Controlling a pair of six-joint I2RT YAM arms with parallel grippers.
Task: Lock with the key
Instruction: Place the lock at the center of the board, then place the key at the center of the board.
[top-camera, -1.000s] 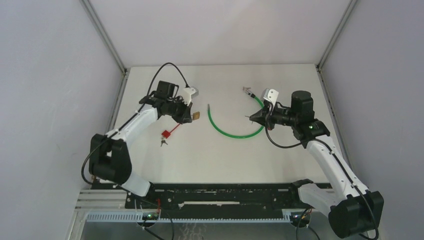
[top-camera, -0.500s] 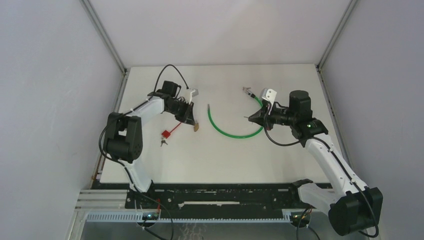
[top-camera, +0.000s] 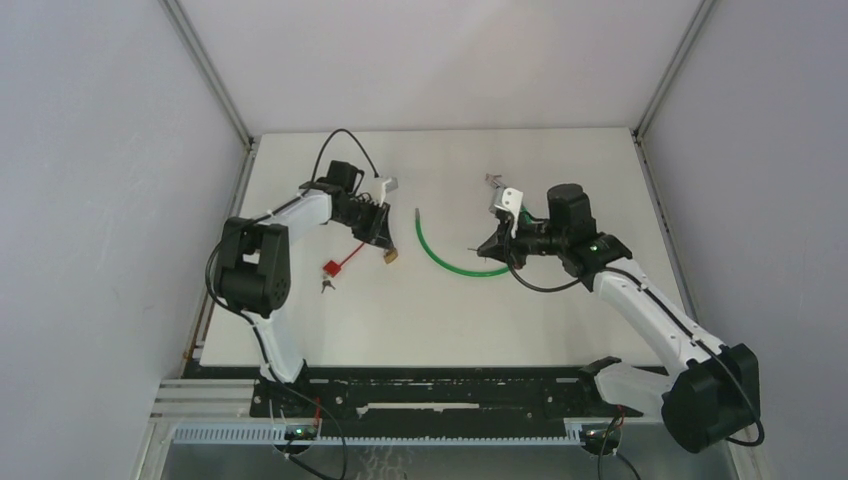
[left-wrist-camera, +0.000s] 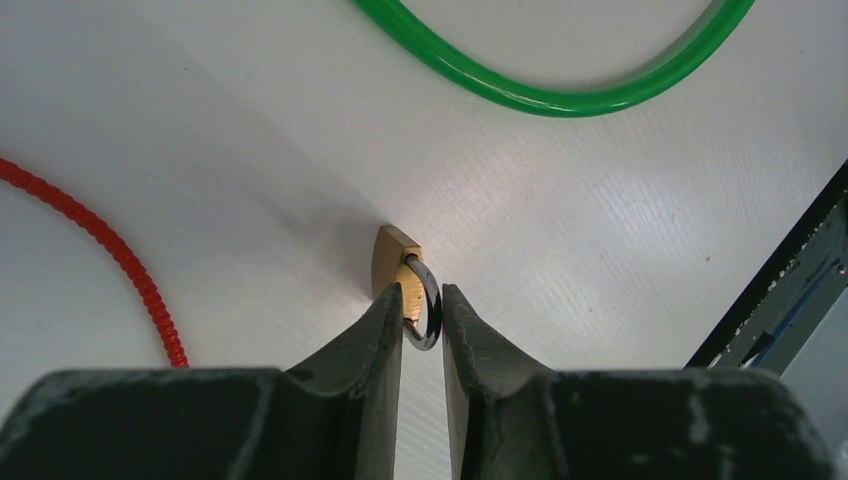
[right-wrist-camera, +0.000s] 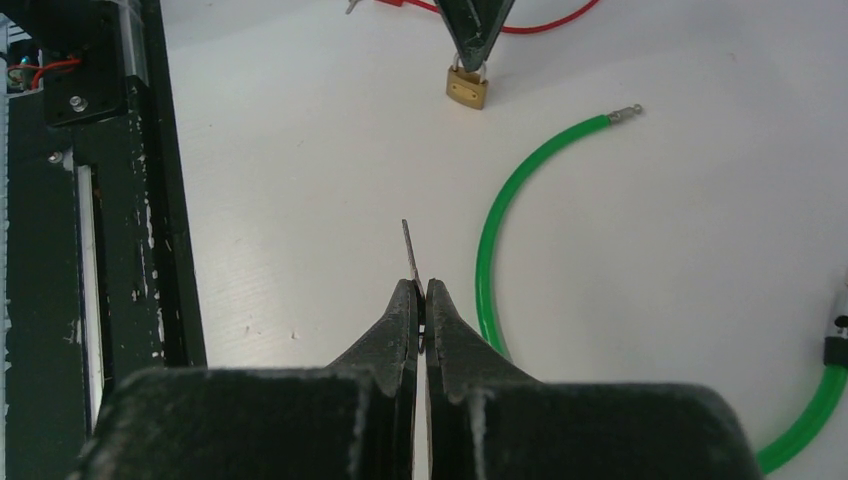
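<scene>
A small brass padlock (top-camera: 389, 256) stands on the white table left of centre. My left gripper (top-camera: 383, 245) reaches down onto it. In the left wrist view its fingertips (left-wrist-camera: 421, 300) sit closely on either side of the steel shackle, above the brass body (left-wrist-camera: 392, 265), with only a narrow gap between them. To the right, my right gripper (top-camera: 487, 243) is shut on the key (right-wrist-camera: 409, 250), whose thin blade sticks out past the fingertips (right-wrist-camera: 421, 290) toward the padlock (right-wrist-camera: 467, 90). Some table lies between key and padlock.
A green cable (top-camera: 450, 262) curves across the table between the two grippers and passes under the right one. A red coiled cord (top-camera: 340, 262) with small spare keys (top-camera: 325, 286) lies left of the padlock. A black rail (top-camera: 450, 385) runs along the near edge.
The right gripper has carried the key leftward, closer to the padlock. The left arm has set the padlock down on the table, and its jaws have eased apart slightly.
</scene>
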